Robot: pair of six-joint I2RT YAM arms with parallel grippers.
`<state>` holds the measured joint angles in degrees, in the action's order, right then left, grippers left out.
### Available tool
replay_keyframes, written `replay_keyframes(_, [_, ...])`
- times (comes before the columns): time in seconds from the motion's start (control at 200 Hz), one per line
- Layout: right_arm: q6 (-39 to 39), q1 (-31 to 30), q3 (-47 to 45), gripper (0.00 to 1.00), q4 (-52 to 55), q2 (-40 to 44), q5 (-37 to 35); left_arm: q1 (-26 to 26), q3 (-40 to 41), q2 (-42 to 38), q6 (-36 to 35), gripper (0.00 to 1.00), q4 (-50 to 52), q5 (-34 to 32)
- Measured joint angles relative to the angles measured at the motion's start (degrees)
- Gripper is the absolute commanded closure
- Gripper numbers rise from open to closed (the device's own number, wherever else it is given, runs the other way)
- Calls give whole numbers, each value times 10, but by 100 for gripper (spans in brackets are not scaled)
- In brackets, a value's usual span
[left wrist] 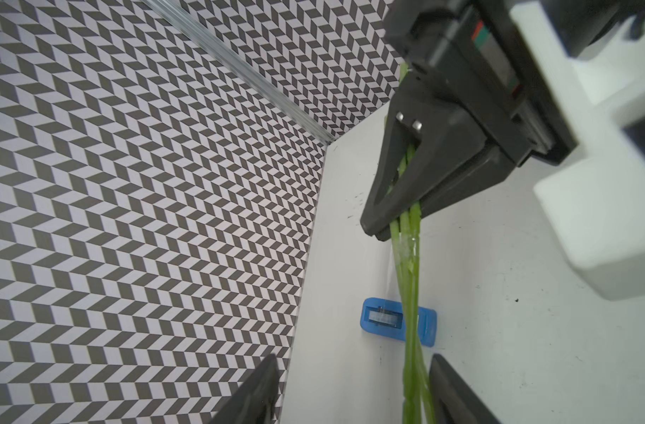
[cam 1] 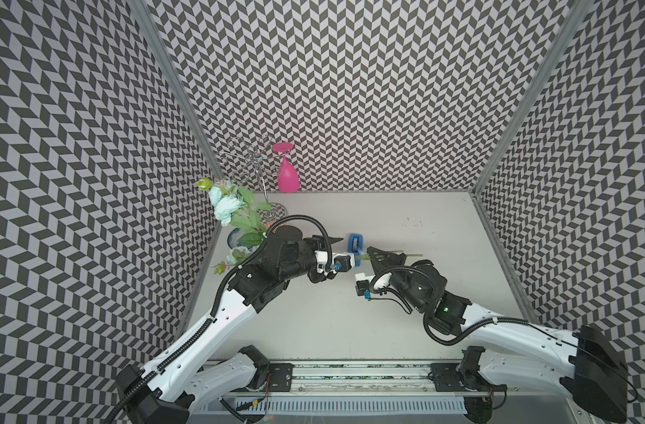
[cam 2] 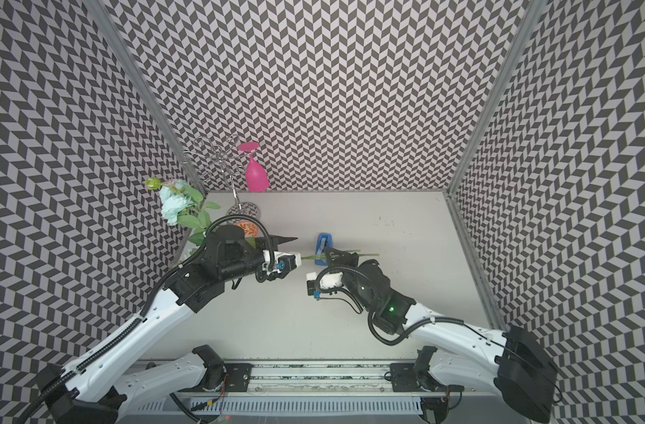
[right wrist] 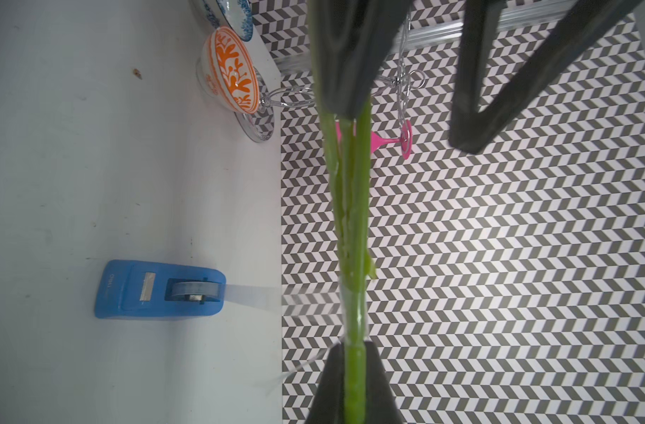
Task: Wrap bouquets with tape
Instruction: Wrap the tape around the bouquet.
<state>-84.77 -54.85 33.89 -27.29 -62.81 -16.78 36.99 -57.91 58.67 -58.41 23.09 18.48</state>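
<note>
The bouquet's pale aqua blooms [cam 1: 221, 205] [cam 2: 174, 205] rise near the left wall. Its green stems [cam 1: 363, 260] [left wrist: 411, 293] [right wrist: 350, 220] run right across the table. My right gripper [cam 1: 370, 251] [cam 2: 329, 251] [right wrist: 354, 348] [left wrist: 383, 229] is shut on the stems near their ends. My left gripper [cam 1: 344, 251] [cam 2: 297, 249] [left wrist: 354, 367] [right wrist: 405, 128] stands open around them, with the stems lying against one finger. The blue tape dispenser [cam 1: 355, 244] [cam 2: 324, 244] [left wrist: 383, 317] [right wrist: 159, 290] sits on the table behind the stems. A clear strip of tape [right wrist: 254, 295] stretches from it to the stems.
A pink glass [cam 1: 287, 176] [cam 2: 256, 176] hangs upside down from a wire rack [cam 1: 247, 161] in the back left corner. An orange-patterned bowl [right wrist: 232, 69] [cam 2: 249, 227] and a blue-patterned bowl [cam 1: 236, 236] stand near the left wall. Another pale bloom [cam 1: 238, 254] lies beside them.
</note>
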Motion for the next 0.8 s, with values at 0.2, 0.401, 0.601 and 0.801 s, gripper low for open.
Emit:
replay_keyframes(0.2, [-30, -21, -14, 100, -28, -2, -35, 0, 5, 18, 1, 40, 11, 1])
replay_keyframes(0.401, [-68, -53, -52, 100, -69, -3, -70, 1, 42, 21, 2, 51, 11, -15])
replay_keyframes(0.601, [-71, -68, -63, 95, -79, -3, -93, 4, 77, 20, 2, 89, -2, -26])
replay_keyframes(0.801, [-7, -75, -61, 77, -54, -2, -94, 6, 99, 14, -2, 100, -11, -43])
